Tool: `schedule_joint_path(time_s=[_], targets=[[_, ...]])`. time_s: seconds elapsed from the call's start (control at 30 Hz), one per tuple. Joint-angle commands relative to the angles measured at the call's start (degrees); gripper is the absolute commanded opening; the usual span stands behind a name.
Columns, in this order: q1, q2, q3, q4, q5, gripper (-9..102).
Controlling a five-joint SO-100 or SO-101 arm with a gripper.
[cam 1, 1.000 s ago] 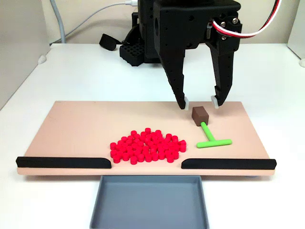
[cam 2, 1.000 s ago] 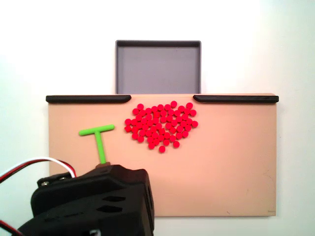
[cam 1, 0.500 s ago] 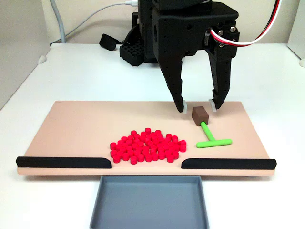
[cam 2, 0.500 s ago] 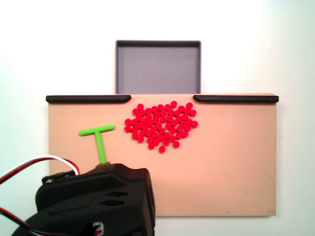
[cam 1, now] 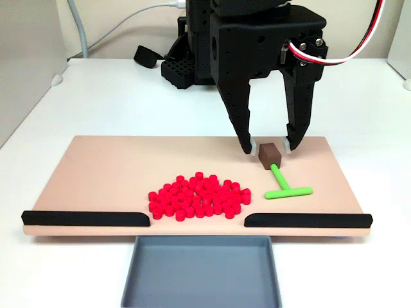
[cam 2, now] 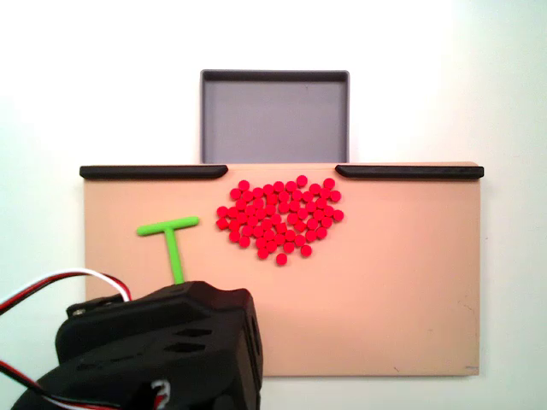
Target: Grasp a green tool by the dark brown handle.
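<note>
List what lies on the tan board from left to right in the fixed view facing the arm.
Left black strip → red pellets → dark brown handle → green tool crossbar → right black strip end.

The green tool (cam 1: pixel 282 183) is a thin, bright green T-shaped rod lying flat on the tan board. In a fixed view its crossbar points toward the board's front right, and the stem runs back to the dark brown handle (cam 1: pixel 270 154), a small cube resting on the board. In another fixed view, the green tool (cam 2: pixel 171 239) lies left of the red pellets.
</note>
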Motion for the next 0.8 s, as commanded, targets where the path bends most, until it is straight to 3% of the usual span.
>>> schedule_joint_path(time_s=[0.0, 0.77], targets=[[-0.8, 0.4, -1.4, -0.9, 0.4, 17], [-1.5, 0.2, -1.4, -1.1, -1.6, 12]])
